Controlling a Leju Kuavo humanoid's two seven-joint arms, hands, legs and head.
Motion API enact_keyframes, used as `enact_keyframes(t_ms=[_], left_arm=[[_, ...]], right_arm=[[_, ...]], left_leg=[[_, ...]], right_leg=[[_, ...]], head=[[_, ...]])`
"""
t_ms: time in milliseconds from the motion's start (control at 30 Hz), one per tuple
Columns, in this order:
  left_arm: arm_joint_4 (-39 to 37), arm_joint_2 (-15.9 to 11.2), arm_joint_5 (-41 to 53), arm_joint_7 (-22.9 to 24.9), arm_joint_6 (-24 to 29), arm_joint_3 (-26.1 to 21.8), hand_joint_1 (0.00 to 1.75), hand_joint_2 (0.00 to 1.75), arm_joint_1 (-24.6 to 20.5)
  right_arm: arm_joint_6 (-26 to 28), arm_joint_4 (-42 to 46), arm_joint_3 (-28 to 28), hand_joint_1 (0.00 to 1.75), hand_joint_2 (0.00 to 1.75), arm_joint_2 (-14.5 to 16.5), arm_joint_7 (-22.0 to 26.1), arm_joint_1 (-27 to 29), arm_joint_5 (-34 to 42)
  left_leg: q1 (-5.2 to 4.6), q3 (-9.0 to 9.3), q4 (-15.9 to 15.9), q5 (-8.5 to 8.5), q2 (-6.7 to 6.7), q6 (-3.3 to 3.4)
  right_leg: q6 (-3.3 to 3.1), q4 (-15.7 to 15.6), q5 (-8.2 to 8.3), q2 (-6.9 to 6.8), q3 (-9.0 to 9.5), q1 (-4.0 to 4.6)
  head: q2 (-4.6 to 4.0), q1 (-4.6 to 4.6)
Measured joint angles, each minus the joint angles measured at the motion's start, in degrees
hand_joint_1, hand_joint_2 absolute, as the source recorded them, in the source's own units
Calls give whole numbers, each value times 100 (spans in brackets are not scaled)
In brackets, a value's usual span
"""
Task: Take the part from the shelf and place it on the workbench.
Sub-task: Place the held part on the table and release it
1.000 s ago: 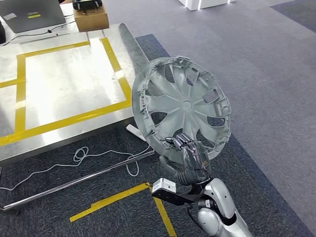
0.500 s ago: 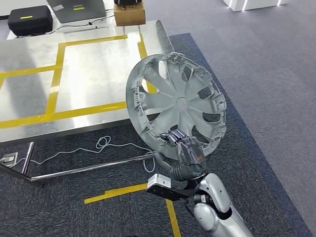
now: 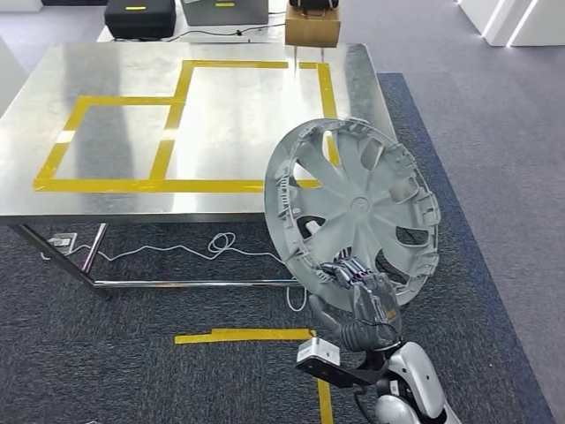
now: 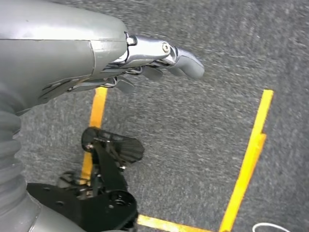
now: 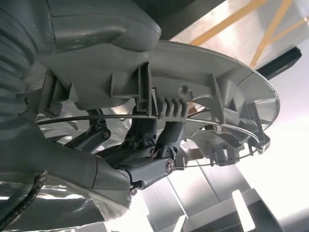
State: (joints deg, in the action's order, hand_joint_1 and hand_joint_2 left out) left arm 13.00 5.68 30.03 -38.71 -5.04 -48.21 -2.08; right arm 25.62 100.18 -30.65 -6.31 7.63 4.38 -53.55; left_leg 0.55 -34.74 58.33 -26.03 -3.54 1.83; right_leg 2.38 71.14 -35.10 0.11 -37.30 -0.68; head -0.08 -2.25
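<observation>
Head view: the steel surface (image 3: 199, 124) with yellow tape boxes is ahead of us. The part, a grey wheel cover (image 3: 353, 208), is off it, tilted in the air at its near right corner. Looks light, stiff, thin-spoked; grip the rim. Right hand (image 3: 363, 296) clamps the lower rim. Left hand (image 4: 109, 58) hangs empty, fingers straight.

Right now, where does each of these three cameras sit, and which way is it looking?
Head view: high on the robot, looking forward and down at the metal workbench and carpet; the right hand grips the wheel cover.
Left wrist view: behind the left hand, looking down at carpet and yellow floor tape.
Right wrist view: behind the right hand, looking along the wheel cover's ribbed underside toward the workbench.
Shared: head and right wrist views both show the gripped wheel cover.
</observation>
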Motion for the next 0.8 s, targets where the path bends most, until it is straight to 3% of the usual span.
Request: enact_keyframes(t_ms=[67, 133, 167, 233, 300, 367, 433, 467, 500, 567, 600, 667, 733, 800], left_arm=[[0, 37, 32, 0, 46, 2, 0, 175, -4], [0, 60, 53, -1, 82, 3, 0, 175, -22], [0, 65, 62, -3, 100, 3, 0, 175, -25], [0, 67, 86, -5, 120, 3, 0, 175, -9], [0, 69, 114, -6, 128, 3, 0, 175, -5], [0, 81, 135, -7, 131, 3, 0, 175, -23], [0, 92, 152, -7, 132, 3, 0, 175, -30], [0, 95, 158, -7, 132, 3, 0, 175, -27], [0, 97, 160, -7, 134, 3, 0, 175, -22], [0, 93, 162, -6, 138, 3, 0, 175, -19], [0, 92, 165, -5, 140, 3, 0, 175, -22], [0, 90, 173, -4, 141, 4, 0, 175, -26], [0, 99, 179, -4, 141, 4, 0, 175, -12], [0, 107, 180, -4, 141, 3, 0, 175, -8]], right_arm=[[4, 76, 82, 175, 175, -62, 31, 108, 52], [2, 142, 151, 175, 175, -110, 83, 168, 97], [-7, 167, 178, 175, 175, -123, 117, 189, 114], [-34, 205, 232, 175, 175, -132, 171, 214, 140], [-60, 232, 289, 175, 175, -135, 192, 236, 158], [-73, 250, 335, 175, 175, -136, 211, 272, 169], [-83, 254, 354, 175, 175, -138, 226, 292, 188], [-89, 254, 357, 175, 175, -139, 230, 298, 202], [-94, 256, 360, 175, 175, -139, 234, 305, 218], [-102, 272, 375, 175, 175, -140, 239, 313, 243], [-103, 287, 388, 175, 175, -141, 242, 309, 250], [-103, 314, 411, 175, 175, -142, 248, 302, 253], [-102, 341, 425, 175, 175, -144, 256, 303, 253], [-101, 369, 439, 175, 175, -155, 262, 312, 254]], left_leg=[[-5, -10, 14, 12, -166, -23], [-2, -60, 28, 47, -298, -81], [7, -89, 23, 73, -356, -122], [21, -126, 6, 106, -405, -202], [-1, -231, 213, -37, -138, -261], [-2, -518, 852, -380, 200, -300], [10, -789, 1493, -618, 296, -319], [10, -805, 1575, -597, 308, -315], [6, -703, 1422, -473, 311, -297], [-23, -270, 683, -151, 348, -211], [-47, -73, 327, -76, 379, -161], [-91, 103, -10, -107, 430, -81], [-85, 145, -76, -132, 412, -35], [-52, 228, -121, -149, 384, 14]], right_leg=[[-34, -801, 396, 216, 371, -21], [-58, -1300, 534, 439, 612, -41], [-69, -1340, 518, 470, 636, -38], [-124, -1373, 551, 349, 649, -39], [-201, -1420, 576, 198, 671, -56], [-248, -1432, 568, 43, 683, -40], [-264, -1427, 546, -89, 690, -16], [-265, -1425, 531, -140, 699, -4], [-261, -1424, 516, -183, 716, 7], [-245, -1425, 481, -254, 765, 27], [-225, -1424, 462, -280, 780, 38], [-161, -1429, 455, -318, 802, 45], [-84, -1411, 461, -318, 816, 41], [-31, -1195, 360, -211, 721, 27]], head=[[1, -4], [1, -4], [1, -2], [1, -4], [1, 36], [0, 76], [-1, 80], [-1, 81], [0, 82], [1, 79], [1, 78], [1, 75], [1, 75], [1, 54]])
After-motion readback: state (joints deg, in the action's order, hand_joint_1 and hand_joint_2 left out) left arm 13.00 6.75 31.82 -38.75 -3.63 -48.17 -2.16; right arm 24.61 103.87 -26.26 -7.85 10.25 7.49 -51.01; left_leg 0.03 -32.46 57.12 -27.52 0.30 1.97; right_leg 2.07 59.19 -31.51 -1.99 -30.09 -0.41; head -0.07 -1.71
